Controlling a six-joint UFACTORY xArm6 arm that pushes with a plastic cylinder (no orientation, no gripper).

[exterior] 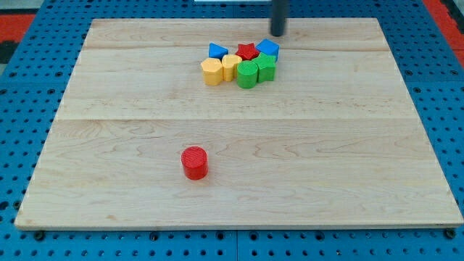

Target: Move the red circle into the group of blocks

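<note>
The red circle [194, 162] stands alone on the wooden board [348, 159], left of centre toward the view's bottom. The group of blocks sits near the view's top centre: a blue triangle [217, 51], a red star [248, 51], a blue block [268, 48], two yellow blocks [212, 72] [231, 66] and two green blocks [247, 74] [266, 67], all touching or nearly so. My tip [278, 33] is at the view's top, just above and right of the blue block, far from the red circle.
The board lies on a blue pegboard surface [29, 87] that surrounds it on all sides. A red patch [449, 14] shows at the view's top right corner.
</note>
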